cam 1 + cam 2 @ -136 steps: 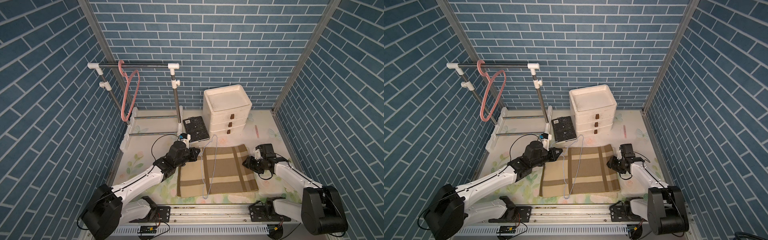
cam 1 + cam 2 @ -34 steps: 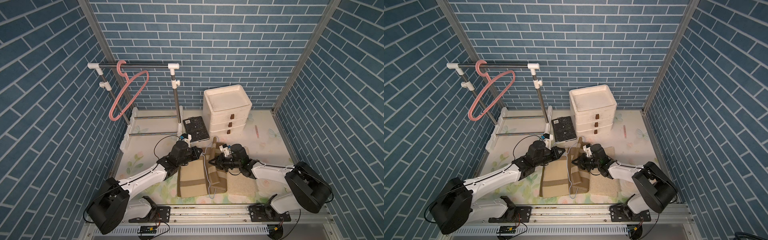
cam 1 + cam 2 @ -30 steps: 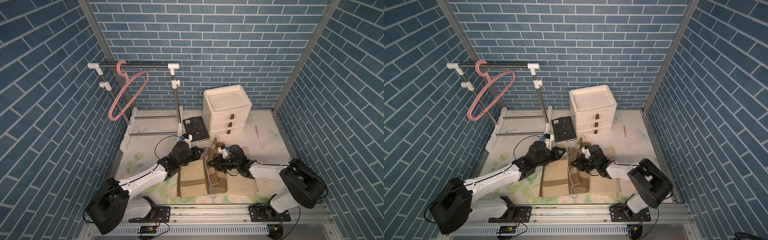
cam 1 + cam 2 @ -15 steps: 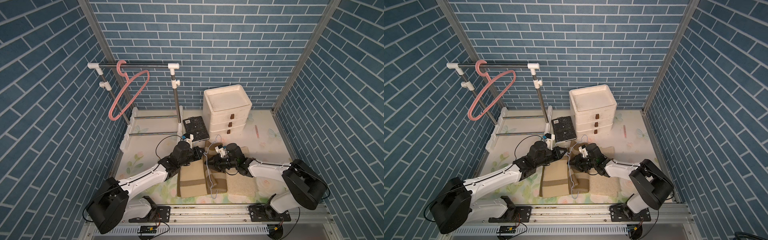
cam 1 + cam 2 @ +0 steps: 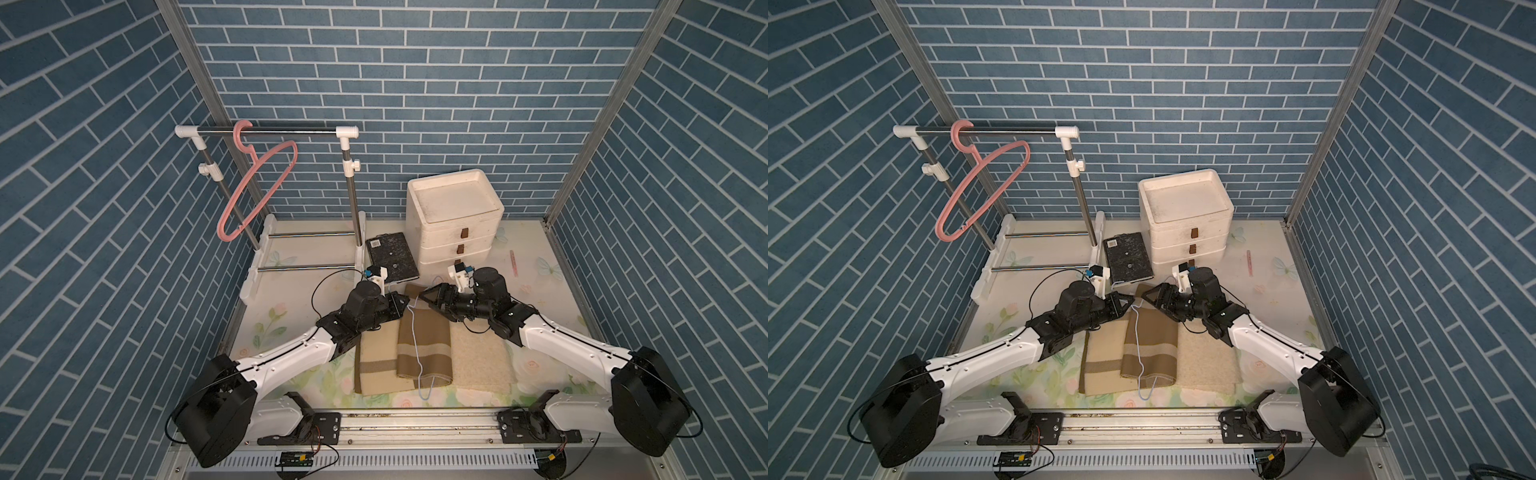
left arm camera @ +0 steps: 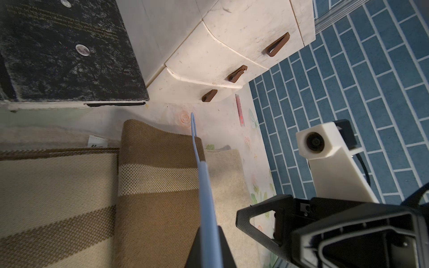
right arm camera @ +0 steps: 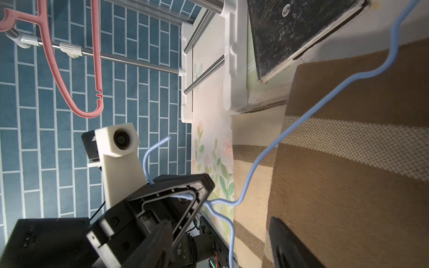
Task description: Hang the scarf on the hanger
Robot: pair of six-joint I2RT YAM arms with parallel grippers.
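Clamping the hanger (image 6: 205, 185) wire, the left end effector (image 5: 401, 300) is fully closed. The right end effector (image 5: 427, 296) stands open over the scarf (image 5: 424, 349), holding nothing. The scarf lies folded on the worktop (image 5: 291, 316), with the wire across its top fold.

The floral desk (image 5: 274, 316) carries a folded scarf (image 5: 432, 349), clothes rack (image 5: 352, 199), black book (image 5: 390, 259), three-drawer unit (image 5: 455, 216) and pink stick (image 5: 514, 262).
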